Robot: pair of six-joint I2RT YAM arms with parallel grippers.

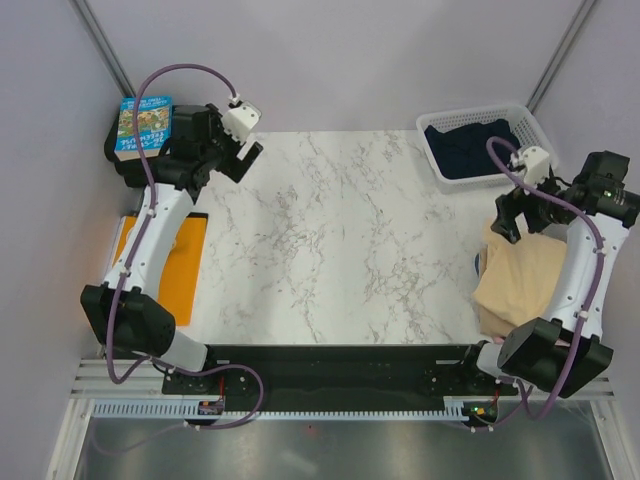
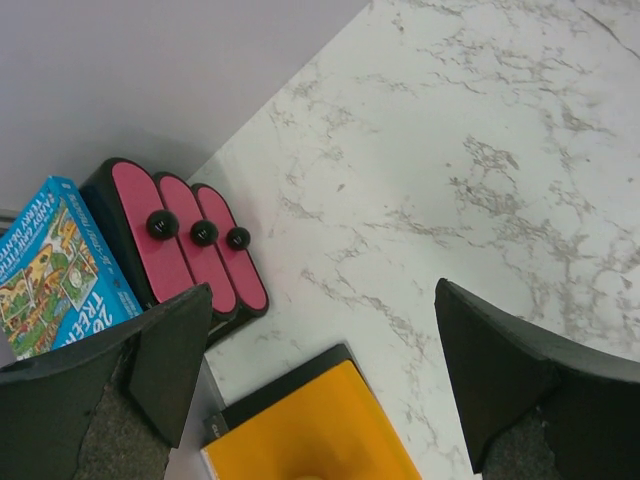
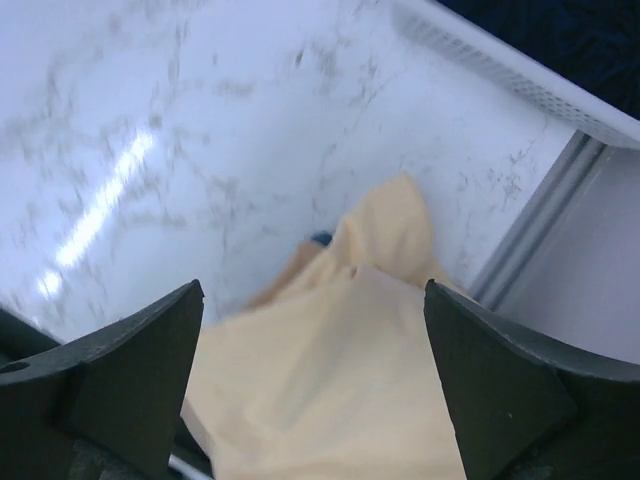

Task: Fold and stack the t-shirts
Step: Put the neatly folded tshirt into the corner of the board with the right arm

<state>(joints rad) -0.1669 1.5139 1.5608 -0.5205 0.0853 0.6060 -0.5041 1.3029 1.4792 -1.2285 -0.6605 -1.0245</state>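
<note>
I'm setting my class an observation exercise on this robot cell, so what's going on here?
The right tool hangs open above a pale yellow t-shirt lying at the right edge of the table, holding nothing. A dark navy t-shirt lies in the white basket. The left tool is open and empty at the far left.

Two shirts are counted: one navy shirt [image 1: 468,148] at two o'clock, one yellow shirt [image 1: 520,285] at three; one basket [image 1: 470,110], one box [image 1: 145,125], one orange sheet [image 1: 187,285].
</note>
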